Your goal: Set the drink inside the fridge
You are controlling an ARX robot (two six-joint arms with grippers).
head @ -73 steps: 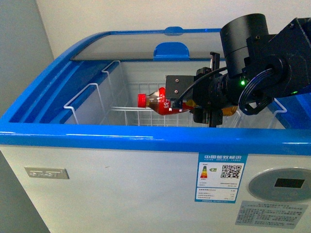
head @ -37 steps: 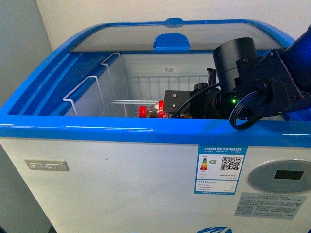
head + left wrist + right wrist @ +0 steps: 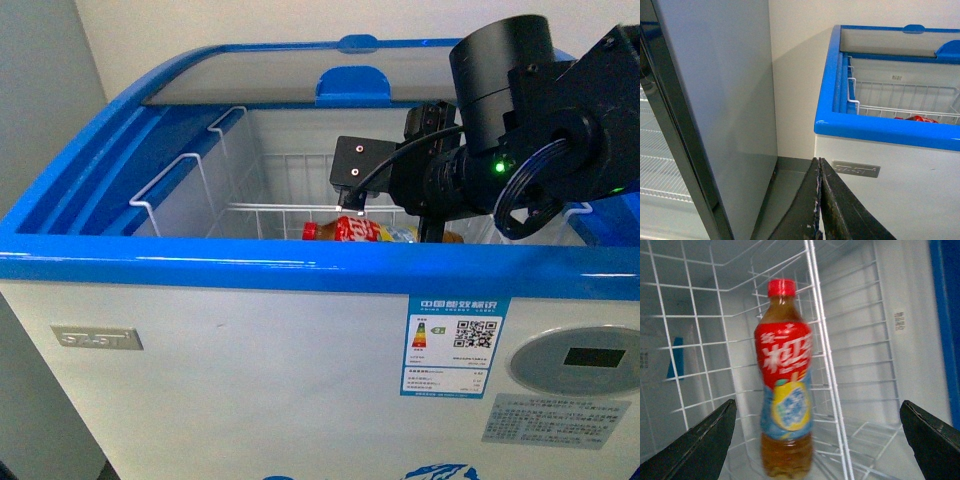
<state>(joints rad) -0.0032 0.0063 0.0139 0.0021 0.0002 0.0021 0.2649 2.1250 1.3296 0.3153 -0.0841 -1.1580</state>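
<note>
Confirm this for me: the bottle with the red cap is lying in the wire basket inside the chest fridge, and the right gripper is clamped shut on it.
Not quite. The right gripper is open, its fingers spread wide to either side of the bottle without touching it, as the right wrist view shows. The rest holds: the bottle lies in the wire basket inside the fridge.

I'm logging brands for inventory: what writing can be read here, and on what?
Fridge energy sticker: "中国能效标识" heading and a QR code; the rest too small.
Grey nameplate: embossed letters, unreadable.
Fridge notice label: too small.
Drink bottle red label: large white Chinese characters, too blurred to read.
</note>
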